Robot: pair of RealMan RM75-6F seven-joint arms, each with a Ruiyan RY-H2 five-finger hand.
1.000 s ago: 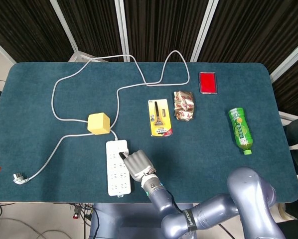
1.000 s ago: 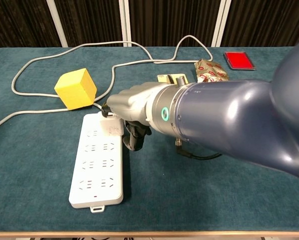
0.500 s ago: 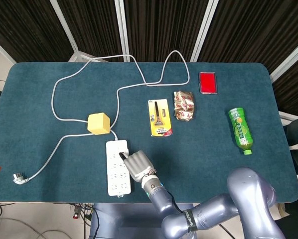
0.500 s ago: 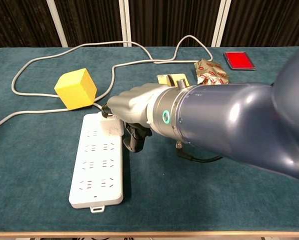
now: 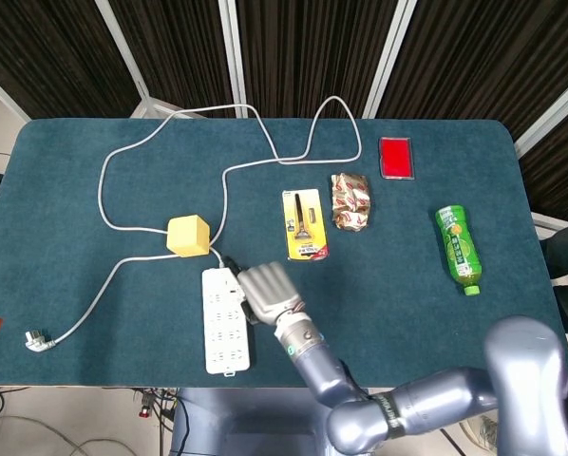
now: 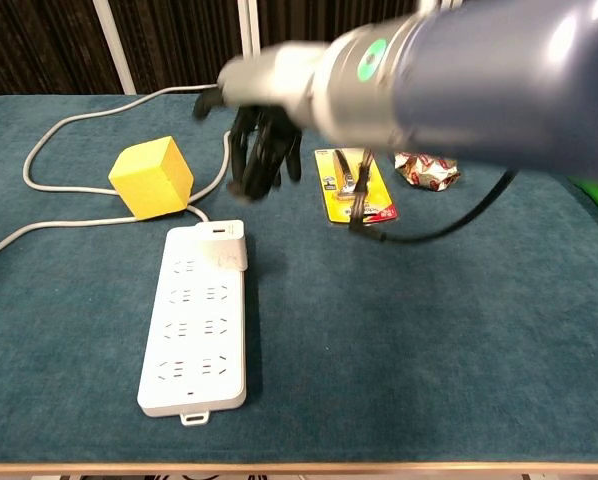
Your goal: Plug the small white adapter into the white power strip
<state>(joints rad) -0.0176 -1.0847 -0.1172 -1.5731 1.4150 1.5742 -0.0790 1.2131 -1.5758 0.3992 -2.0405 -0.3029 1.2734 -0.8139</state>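
— Now that the right hand (image 6: 264, 140) is lifting off the power strip (image 6: 195, 345), is the adapter (image 6: 222, 243) actually sitting in a socket?

— It is looking that way. A second ago the fingers were curled down over the far end of the strip with the adapter under them; now the hand is hanging above the table with its dark fingers (image 6: 251, 165) loosely spread and pointing down, and it is gripping nothing. The adapter is staying behind at the far end of the strip, on the side away from the yellow cube (image 6: 151, 178), and it is not tipping or sliding.

— So the plugging is finishing?

— I am judging it as done or nearly so. How deep the prongs are seated is not showing from either camera, so I cannot say it is fully home.

— And the overhead view?

— There the right hand (image 5: 270, 290) is hovering just beside the strip (image 5: 224, 323), over its right edge, and partly covering the spot where the adapter sits.

— What about the left hand?

— Neither camera is showing it.

— Anything nearby that could be getting in the way?

— The grey cable (image 6: 74, 125) is looping well behind, and the yellow packet (image 6: 357, 185) is lying apart from the strip.
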